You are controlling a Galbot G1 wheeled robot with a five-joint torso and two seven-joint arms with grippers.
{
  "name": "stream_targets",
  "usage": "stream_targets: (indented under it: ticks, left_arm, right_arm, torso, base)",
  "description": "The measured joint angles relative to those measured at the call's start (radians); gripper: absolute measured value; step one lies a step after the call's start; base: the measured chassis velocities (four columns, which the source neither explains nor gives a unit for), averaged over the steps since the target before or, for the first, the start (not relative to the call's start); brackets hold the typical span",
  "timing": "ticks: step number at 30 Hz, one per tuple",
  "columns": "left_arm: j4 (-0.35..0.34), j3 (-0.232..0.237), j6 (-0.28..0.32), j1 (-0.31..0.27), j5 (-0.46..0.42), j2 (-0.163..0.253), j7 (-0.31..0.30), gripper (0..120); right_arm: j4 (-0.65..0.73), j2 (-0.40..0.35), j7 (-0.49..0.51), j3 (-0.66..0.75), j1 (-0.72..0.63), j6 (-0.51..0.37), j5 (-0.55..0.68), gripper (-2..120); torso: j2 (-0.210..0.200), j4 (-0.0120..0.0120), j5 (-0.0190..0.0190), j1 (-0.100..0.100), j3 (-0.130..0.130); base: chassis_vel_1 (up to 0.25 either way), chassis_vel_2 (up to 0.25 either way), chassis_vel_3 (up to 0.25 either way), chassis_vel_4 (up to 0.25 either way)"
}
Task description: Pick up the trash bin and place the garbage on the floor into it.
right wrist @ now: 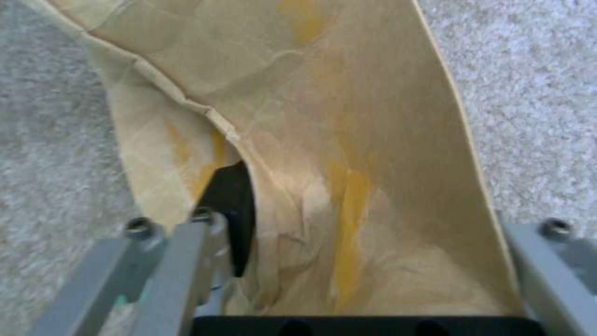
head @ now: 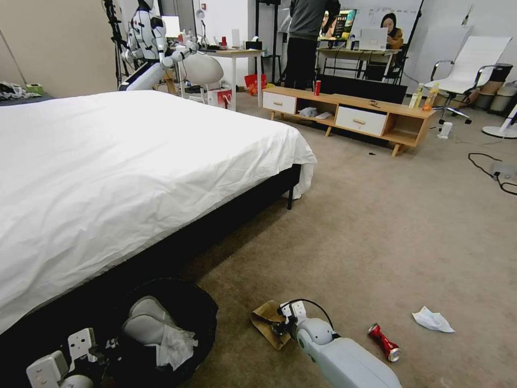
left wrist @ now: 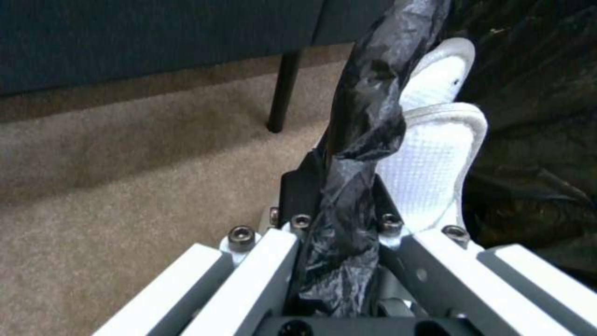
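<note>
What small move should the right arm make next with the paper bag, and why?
Probably lift the paper bag off the floor and carry it left over the bin. The right gripper is still closing on the bag, with paper running between its fingers, while the left gripper pinches the bin's black liner, holding the bin close beside it.

Open floor right, bed left
Bare floor (head: 377, 226) lies open; the bed (head: 107, 178) probably crowds the trash bin (head: 199, 312).

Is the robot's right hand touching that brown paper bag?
Touching. In the right wrist view the brown paper bag sits between the right hand's fingers, one dark finger pressed against it.
</note>
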Motion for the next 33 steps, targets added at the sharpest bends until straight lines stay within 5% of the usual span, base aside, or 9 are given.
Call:
stream_targets:
  ticks: [14, 22, 33]
  left_arm:
    - [0.005, 0.01, 0.0, -0.005, 0.009, -0.004, 0.001, 2]
    - [0.002, 0.013, 0.0, -0.015, 0.004, 0.001, -0.002, 2]
    - [-0.007, 0.018, 0.0, -0.037, -0.033, 0.013, -0.015, 2]
  right_arm:
    - [0.171, -0.071, 0.056, 0.002, -0.043, -0.005, 0.055, 0]
    - [0.324, -0.147, 0.091, 0.024, -0.048, 0.003, 0.088, 0]
    - [0.718, -0.357, 0.156, 0.1, -0.071, -0.02, 0.197, 0]
  torso:
    - [0.0, 0.0, 0.0001, 0.0, 0.0]
    - [0.0, 0.0, 0.0001, 0.0, 0.0]
    - [0.0, -0.0002, -0.0001, 0.0, 0.0]
  base:
    - [0.0, 0.0, 0.0, 0.0]
    - [0.0, 0.0, 0.0, 0.0]
    - [0.0, 0.0, 0.0, 0.0]
